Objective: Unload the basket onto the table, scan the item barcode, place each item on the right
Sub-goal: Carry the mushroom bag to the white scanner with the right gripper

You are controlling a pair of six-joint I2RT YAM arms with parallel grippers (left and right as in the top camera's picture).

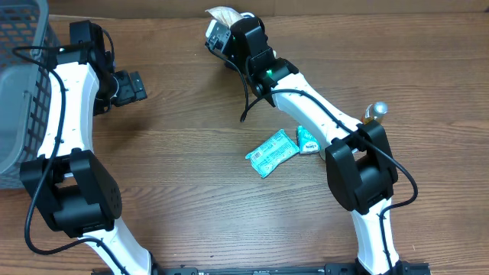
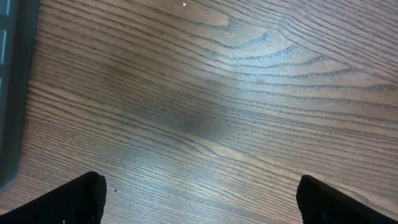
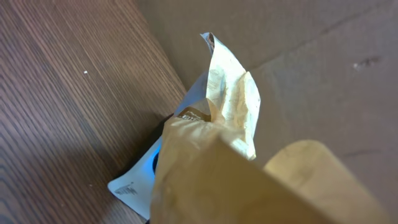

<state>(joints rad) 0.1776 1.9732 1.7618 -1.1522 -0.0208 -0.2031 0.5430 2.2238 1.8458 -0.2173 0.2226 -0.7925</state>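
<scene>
- The crumpled tan paper packet [image 3: 230,93] sits at the far edge of the wooden counter [image 1: 191,130], clamped in my tightly closed right gripper [image 1: 228,29].
- It hangs over a white-and-blue device [image 3: 134,183], probably the scanner; I judge the scan is under way but unconfirmed.
- My left gripper [image 2: 202,198] is spread wide and empty.

The tabletop [image 1: 191,206] is brown wood with wavy lines, smooth and not shiny. The bag [image 3: 205,168] looks like crinkly tan paper. The green packet [image 1: 273,153] is shiny plastic. The basket [image 1: 15,99] is grey plastic.
</scene>
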